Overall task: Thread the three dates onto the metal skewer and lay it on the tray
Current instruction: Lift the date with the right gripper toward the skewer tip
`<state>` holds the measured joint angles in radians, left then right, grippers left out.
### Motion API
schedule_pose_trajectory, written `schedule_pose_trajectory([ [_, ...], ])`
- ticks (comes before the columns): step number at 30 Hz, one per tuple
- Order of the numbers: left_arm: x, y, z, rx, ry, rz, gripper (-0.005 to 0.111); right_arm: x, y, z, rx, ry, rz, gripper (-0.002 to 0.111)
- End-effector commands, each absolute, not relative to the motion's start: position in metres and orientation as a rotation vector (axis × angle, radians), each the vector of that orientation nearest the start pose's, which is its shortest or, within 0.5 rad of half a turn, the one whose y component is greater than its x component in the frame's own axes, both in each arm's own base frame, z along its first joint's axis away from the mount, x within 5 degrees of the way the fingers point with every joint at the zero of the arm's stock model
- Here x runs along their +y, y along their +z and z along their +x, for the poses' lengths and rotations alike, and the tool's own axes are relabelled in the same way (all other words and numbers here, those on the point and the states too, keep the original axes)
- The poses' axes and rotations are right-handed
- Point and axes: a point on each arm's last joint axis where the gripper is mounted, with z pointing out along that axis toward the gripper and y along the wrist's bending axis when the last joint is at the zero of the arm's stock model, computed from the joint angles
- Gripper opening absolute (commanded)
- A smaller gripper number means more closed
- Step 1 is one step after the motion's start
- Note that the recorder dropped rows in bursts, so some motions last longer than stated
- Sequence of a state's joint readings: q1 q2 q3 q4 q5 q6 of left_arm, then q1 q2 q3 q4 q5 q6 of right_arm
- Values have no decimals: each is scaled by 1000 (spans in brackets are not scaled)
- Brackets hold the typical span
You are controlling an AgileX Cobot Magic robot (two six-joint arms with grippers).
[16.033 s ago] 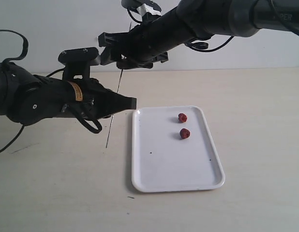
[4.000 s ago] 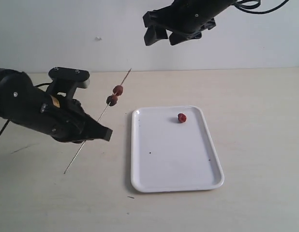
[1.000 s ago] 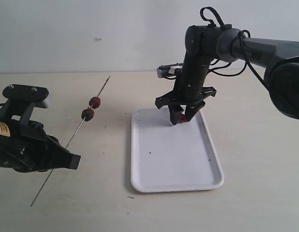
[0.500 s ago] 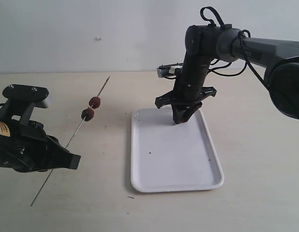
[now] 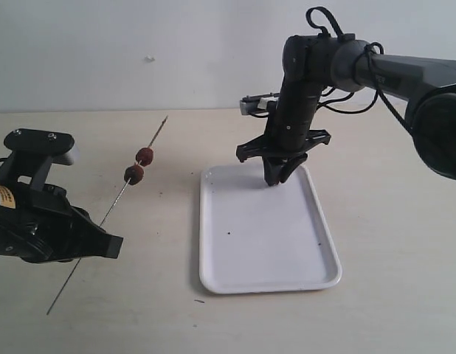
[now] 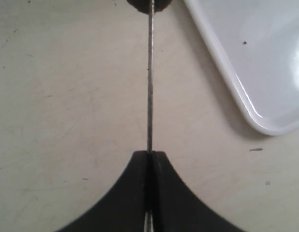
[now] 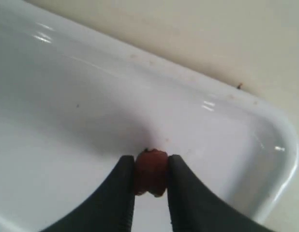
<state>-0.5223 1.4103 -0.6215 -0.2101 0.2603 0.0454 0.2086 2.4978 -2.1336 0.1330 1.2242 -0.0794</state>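
Between your R gripper's [image 7: 150, 166] pads sits the last date [image 7: 150, 178], pinched firmly right at the tray's [image 5: 266, 251] far end, so it can be carried over. Well apart on the other side, your L gripper [image 6: 149, 155] is clamped on the skewer [image 6: 149, 92] low down, tip angled up, two dates [image 5: 133, 174] threaded ahead of it, leaving room for no. 3.

Bright, even, diffuse light filled the exterior view. The tray [image 5: 235, 258] cast only a thin, soft shadow, and the picture was fairly sharp. In the right wrist view small glare streaks lay on the tray's rim, and the right gripper [image 7: 149, 166] looked soft-edged. In the left wrist view the left gripper [image 6: 149, 155] was a blurred black mass and the skewer [image 6: 149, 96] was sharper.
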Motion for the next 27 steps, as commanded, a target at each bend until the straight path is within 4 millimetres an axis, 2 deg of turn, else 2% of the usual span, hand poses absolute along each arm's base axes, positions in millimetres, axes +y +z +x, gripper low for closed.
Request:
schedule_pose_trajectory([
  [1,-129,191,215,2495,-348,463,0,117,154,488,2977,245,-433,23],
  [8,-132,191,214,2499,-372,441,0,130,185,483,2890,462,-457,21],
  [23,-141,193,214,2469,-437,376,0,167,220,500,2444,1071,-289,21],
  [27,-141,195,216,2445,-450,343,0,170,226,504,2369,1147,-218,21],
])
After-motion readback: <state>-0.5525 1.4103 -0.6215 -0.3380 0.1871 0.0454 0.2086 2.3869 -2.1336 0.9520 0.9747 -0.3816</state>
